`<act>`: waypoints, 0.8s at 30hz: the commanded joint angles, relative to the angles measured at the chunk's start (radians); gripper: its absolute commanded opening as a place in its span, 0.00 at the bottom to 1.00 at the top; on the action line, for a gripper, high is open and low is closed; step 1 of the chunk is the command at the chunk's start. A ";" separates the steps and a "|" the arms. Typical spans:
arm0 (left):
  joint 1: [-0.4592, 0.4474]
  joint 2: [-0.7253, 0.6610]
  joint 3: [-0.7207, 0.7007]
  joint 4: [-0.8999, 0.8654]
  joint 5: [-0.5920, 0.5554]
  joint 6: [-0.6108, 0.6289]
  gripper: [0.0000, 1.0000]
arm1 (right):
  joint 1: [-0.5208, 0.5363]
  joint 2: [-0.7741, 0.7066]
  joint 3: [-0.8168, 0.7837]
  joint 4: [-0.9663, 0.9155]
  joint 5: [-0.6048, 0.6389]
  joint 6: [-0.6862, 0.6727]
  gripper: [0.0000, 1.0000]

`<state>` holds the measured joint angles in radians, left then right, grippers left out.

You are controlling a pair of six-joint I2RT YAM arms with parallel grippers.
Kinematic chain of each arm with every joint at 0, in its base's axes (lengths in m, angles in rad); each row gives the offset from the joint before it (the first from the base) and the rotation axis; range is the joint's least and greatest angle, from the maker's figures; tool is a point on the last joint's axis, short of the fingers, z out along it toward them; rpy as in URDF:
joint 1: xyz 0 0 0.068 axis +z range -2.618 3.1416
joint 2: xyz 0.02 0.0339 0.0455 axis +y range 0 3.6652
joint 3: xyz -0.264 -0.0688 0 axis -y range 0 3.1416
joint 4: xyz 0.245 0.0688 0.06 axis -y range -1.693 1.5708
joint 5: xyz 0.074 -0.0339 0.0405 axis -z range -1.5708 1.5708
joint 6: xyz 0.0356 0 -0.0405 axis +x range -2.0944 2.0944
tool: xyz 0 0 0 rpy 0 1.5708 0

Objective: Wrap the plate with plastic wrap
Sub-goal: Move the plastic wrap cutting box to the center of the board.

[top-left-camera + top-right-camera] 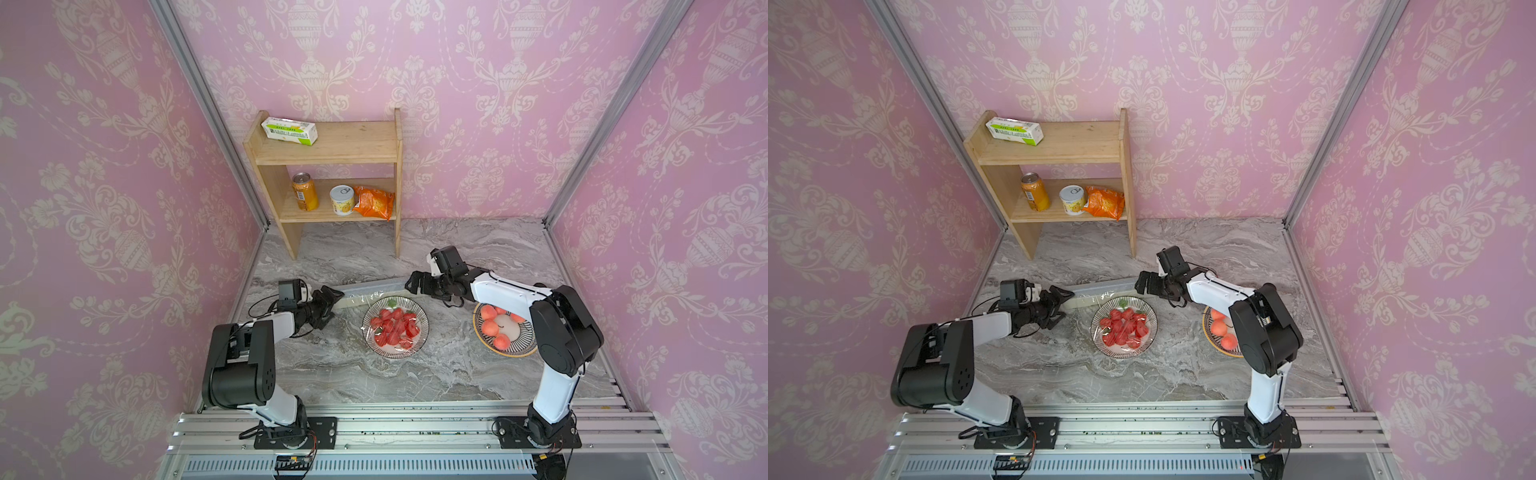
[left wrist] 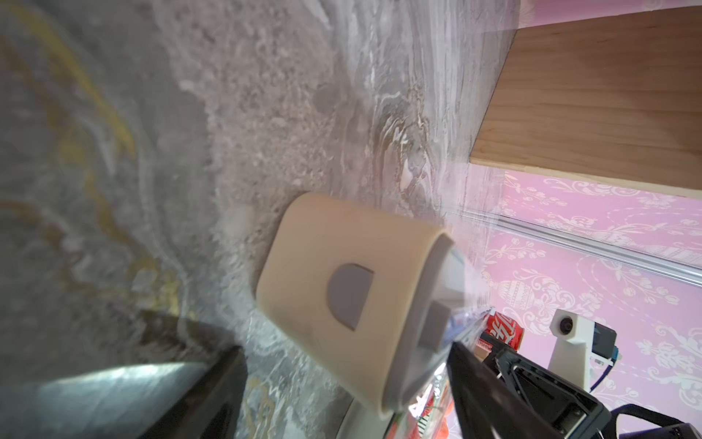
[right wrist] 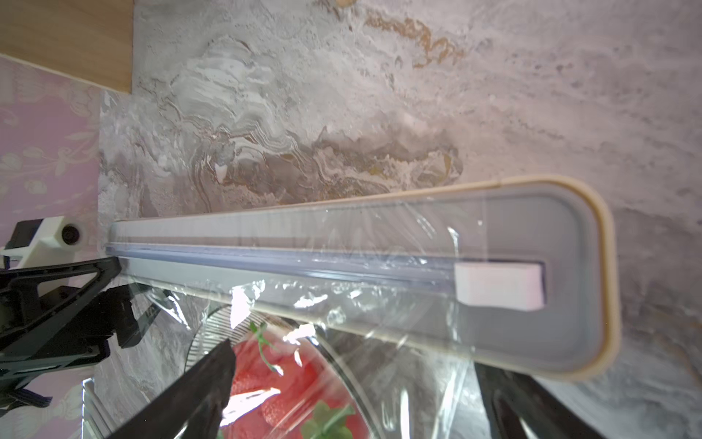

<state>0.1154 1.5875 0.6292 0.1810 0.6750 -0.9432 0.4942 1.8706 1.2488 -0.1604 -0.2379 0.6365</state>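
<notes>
Plate with strawberries stands mid-bench. Plastic wrap, crinkled and glossy, lies over the fruit and runs back to the dispenser box. In the right wrist view it also laps onto the box's grey top. Cannot tell whether the film is cut free of the roll.

The box lies flat just beyond the plate's far rim, long axis left to right. White slider sits at its right end.

Left fingers: spread at the box's left end. One is just beside the grey top, the other well clear of the cream side. Not clamped on the box; contact not resolvable.

Right fingers: spread wide at the box's right end, on its near side over the plate's far rim, gripping nothing.

Second plate with peaches is at right, partly under the right arm. Wooden shelf stands far left.
</notes>
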 commanded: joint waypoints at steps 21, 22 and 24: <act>-0.031 -0.285 0.112 -0.314 -0.113 0.233 0.84 | -0.031 -0.167 -0.049 -0.068 -0.136 -0.214 1.00; -0.052 -0.315 0.110 -0.317 -0.100 0.221 0.84 | -0.018 -0.169 -0.063 -0.051 -0.151 -0.207 1.00; -0.105 -0.342 0.063 -0.281 -0.070 0.177 0.84 | 0.010 -0.158 -0.066 -0.024 -0.172 -0.197 1.00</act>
<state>0.0628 1.2606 0.7525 -0.0322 0.5797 -0.7746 0.4664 1.6955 1.2140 -0.2031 -0.3298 0.4644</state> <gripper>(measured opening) 0.841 0.997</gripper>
